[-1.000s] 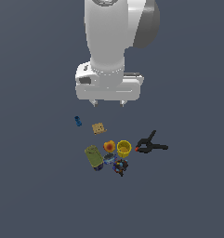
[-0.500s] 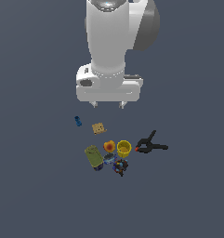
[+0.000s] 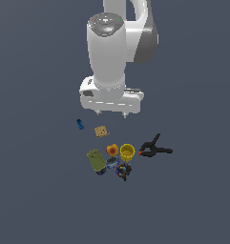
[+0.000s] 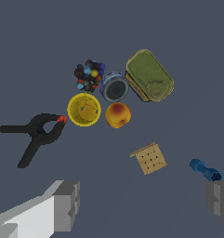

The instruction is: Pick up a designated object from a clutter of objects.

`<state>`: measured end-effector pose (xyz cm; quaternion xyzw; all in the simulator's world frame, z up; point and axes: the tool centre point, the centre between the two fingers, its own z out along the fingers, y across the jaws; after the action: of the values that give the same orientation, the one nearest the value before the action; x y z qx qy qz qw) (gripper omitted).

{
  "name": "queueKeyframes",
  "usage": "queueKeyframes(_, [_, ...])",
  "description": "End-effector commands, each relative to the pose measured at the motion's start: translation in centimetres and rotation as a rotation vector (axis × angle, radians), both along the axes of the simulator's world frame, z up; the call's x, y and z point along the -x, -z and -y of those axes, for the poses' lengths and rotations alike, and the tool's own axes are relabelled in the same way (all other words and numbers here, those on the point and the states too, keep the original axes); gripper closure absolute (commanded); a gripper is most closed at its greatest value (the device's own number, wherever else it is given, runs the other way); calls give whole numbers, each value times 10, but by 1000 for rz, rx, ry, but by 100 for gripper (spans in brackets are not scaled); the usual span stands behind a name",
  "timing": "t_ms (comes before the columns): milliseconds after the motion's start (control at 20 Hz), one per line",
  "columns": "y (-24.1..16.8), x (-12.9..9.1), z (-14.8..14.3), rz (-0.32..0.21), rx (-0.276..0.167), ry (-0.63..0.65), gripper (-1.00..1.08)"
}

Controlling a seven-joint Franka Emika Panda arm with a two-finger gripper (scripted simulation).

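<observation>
Dark grey bench. Approach step: my end effector [image 3: 111, 113] hovers with jaws apart, empty. Tan die cube [image 3: 101, 131] sits below, apart from the clutter. Next: descend, straddle it.

Setting: a bare simulated test scene, no real room showing | Evidence: a flat, featureless slate-grey ground [image 3: 35, 200] is filling both views | a smooth, textureless white arm [image 3: 111, 57] is hanging over small clutter [image 3: 119, 157] lying toward 6 o'clock.
</observation>
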<state>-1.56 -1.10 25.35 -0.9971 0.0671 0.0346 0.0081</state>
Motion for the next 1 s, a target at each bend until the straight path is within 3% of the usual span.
queueKeyframes(0, [14,2,1,1,-8,62,-92])
queueKeyframes(500, [86,18,10,4,-28,412,-92])
queueKeyframes(950, [145,45,30,13,-6,756,-92])
